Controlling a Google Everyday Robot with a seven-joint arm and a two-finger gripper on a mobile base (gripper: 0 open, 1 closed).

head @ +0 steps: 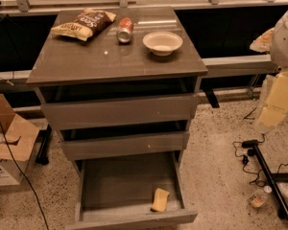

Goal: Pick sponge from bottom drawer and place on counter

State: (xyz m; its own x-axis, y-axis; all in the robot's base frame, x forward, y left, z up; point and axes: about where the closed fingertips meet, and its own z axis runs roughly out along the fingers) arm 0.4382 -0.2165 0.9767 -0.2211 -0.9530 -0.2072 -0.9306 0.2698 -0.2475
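Observation:
The sponge (160,200) is a small pale-yellow block lying in the front right corner of the open bottom drawer (110,186), tilted against the drawer front. The counter (86,59) is the glossy grey-brown top of the cabinet. My arm comes in at the right edge of the view, and the gripper (269,116) hangs there as a pale, blurred shape pointing down. It is well to the right of the cabinet and above the sponge's level, apart from everything.
On the counter stand a chip bag (84,24), a lying red can (125,30) and a white bowl (162,42). The two upper drawers (117,111) are slightly pulled out. A cardboard box (7,143) is on the floor at left; cables and a black stand leg (266,176) are at right.

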